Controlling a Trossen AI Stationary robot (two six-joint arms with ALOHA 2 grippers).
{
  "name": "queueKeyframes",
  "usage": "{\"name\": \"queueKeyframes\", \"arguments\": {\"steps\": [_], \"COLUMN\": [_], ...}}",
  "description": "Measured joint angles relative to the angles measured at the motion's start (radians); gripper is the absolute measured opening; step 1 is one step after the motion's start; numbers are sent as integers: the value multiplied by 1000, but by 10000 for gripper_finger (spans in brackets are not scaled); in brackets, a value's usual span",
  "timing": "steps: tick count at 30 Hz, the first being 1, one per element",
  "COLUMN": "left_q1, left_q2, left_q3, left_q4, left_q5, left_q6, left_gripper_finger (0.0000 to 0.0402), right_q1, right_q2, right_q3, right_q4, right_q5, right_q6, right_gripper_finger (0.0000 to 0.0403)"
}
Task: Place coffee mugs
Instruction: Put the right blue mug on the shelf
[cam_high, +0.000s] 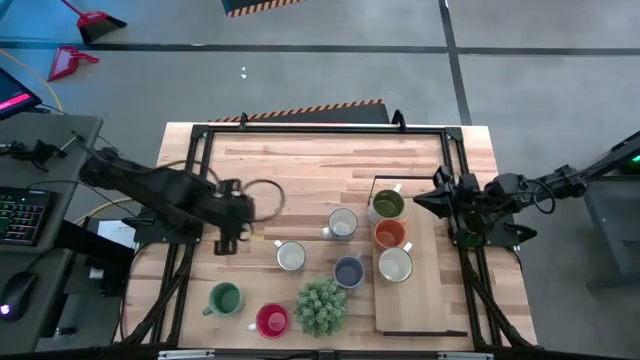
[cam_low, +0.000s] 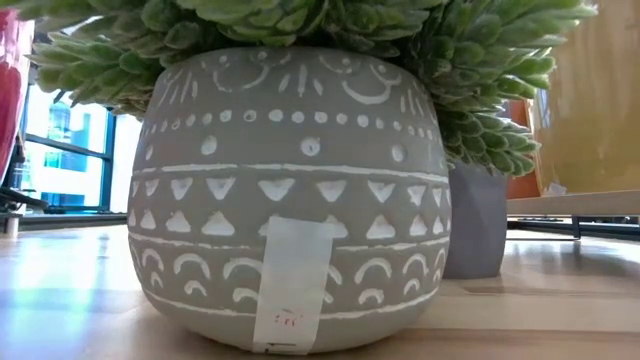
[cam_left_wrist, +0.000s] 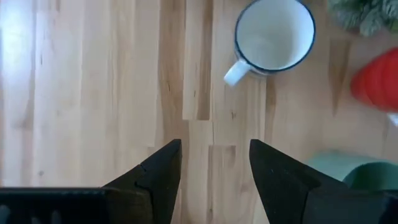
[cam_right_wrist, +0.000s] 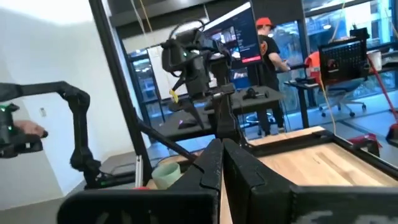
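Observation:
The high view shows several mugs. Olive green (cam_high: 387, 205), orange (cam_high: 389, 234) and white (cam_high: 395, 265) ones stand in a row on a pale board (cam_high: 430, 300). Two white mugs (cam_high: 342, 224) (cam_high: 290, 256), a blue-grey one (cam_high: 348, 271), a green one (cam_high: 224, 298) and a red one (cam_high: 271, 320) stand on the table. My left gripper (cam_high: 228, 242) hovers open over bare wood, left of a white mug (cam_left_wrist: 273, 34). My right gripper (cam_high: 425, 200) is shut (cam_right_wrist: 221, 158), just right of the olive mug, held above the table.
A spiky green plant (cam_high: 320, 305) in a patterned grey pot (cam_low: 290, 190) stands near the table's near edge and fills the low view. A black frame (cam_high: 320, 130) runs around the table. Bare wood lies across the far half of the table. A person stands in the room beyond.

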Motion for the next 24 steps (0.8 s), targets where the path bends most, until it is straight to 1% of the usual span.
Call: {"name": "queueKeyframes", "arguments": {"steps": [3,6,8,9,11,14,16,20,23,24], "left_q1": [0,0,0,0,0,0,0,0,0,0], "left_q2": [-141,-259,-322,-348,-389,-440,-470,-515,-530,-536], "left_q3": [-147,-292,-381,-421,-494,-587,-643,-726,-764,-774], "left_q4": [119,271,383,414,450,499,570,775,893,910], "left_q5": [-15,-36,-42,-41,-30,-15,-12,-13,-26,-27], "left_q6": [-15,-15,-14,-14,-23,-64,-85,-62,-25,-18], "left_gripper_finger": [176,176,176,176,176,176,176,176,176,176], "right_q1": [0,0,0,0,0,0,0,0,0,0], "right_q2": [95,210,283,321,388,498,579,737,848,884], "right_q3": [86,215,320,382,514,733,872,1118,1270,1309], "right_q4": [-9,-17,-76,-114,-237,-461,-598,-836,-999,-1054], "right_q5": [16,14,-13,-25,-36,-38,-38,-55,-63,-63], "right_q6": [-6,-74,-127,-143,-154,-129,-105,-86,-41,-22], "right_gripper_finger": [0,0,0,0,0,2,9,36,64,73]}}
